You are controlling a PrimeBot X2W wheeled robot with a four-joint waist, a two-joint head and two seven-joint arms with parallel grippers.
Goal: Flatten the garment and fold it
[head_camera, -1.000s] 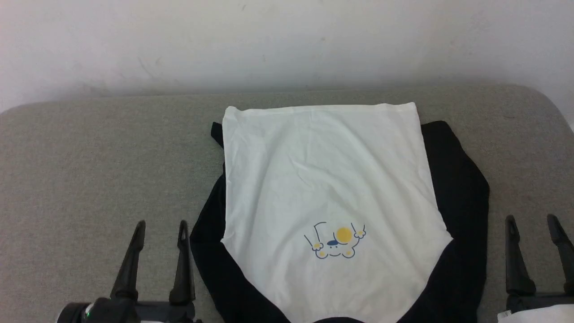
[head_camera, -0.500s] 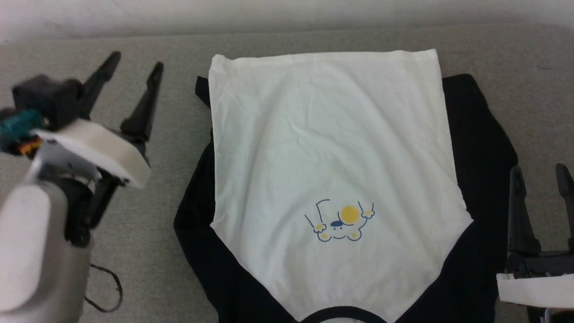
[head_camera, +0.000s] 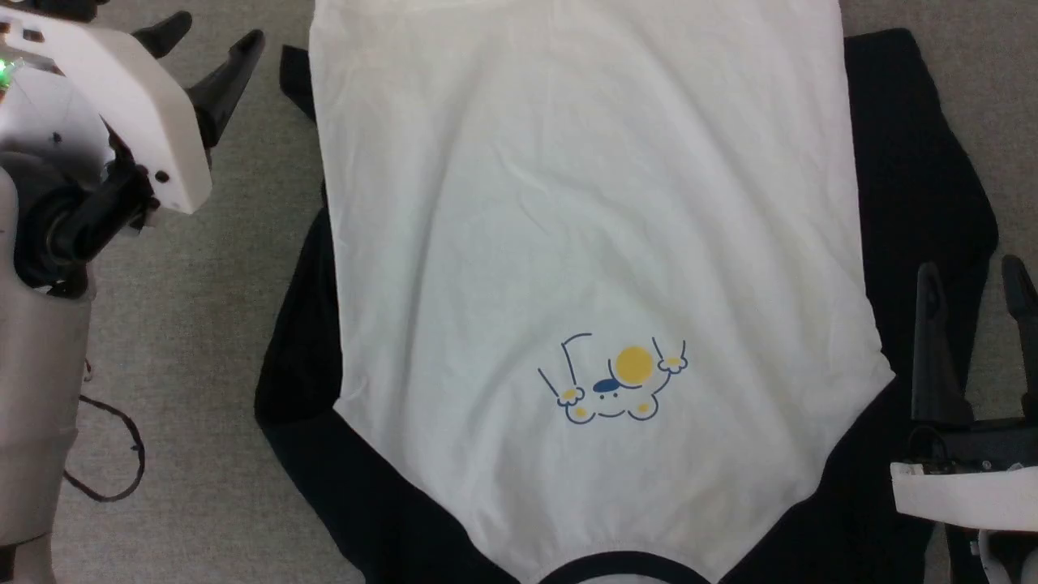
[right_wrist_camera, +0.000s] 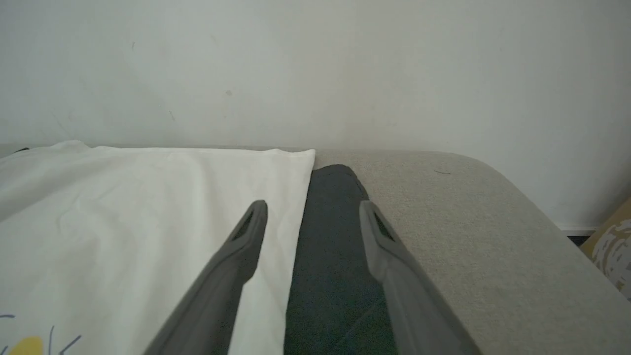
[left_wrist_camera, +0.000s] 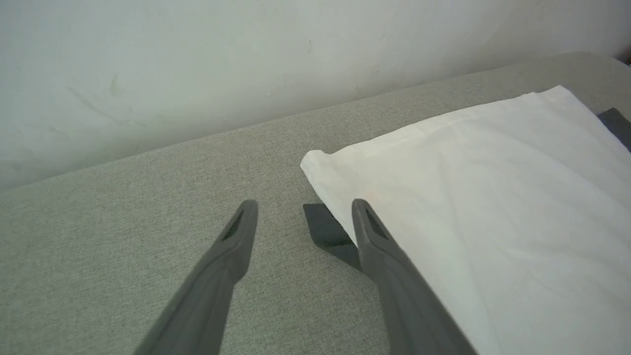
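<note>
Bare grey woven fabric surface [head_camera: 203, 324] lies open to the left of the flat white T-shirt with black sleeves [head_camera: 584, 203], a thin black cable loop [head_camera: 134, 454] lying at its near left; a narrower bare strip runs along the shirt's right side. The left gripper [head_camera: 212, 34], jaws apart, stands over bare fabric just beside the shirt's far left corner; the right gripper [head_camera: 971, 269], jaws apart, straddles the right sleeve. A plain white wall [left_wrist_camera: 197, 74] closes off the surface's far edge.

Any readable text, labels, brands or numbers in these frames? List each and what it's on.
No readable text anywhere.
T-shirt: the chest carries a yellow-and-blue line drawing, with no letters or numbers.
Brown box at the edge of the right wrist view: pale print, too blurred to read.
</note>
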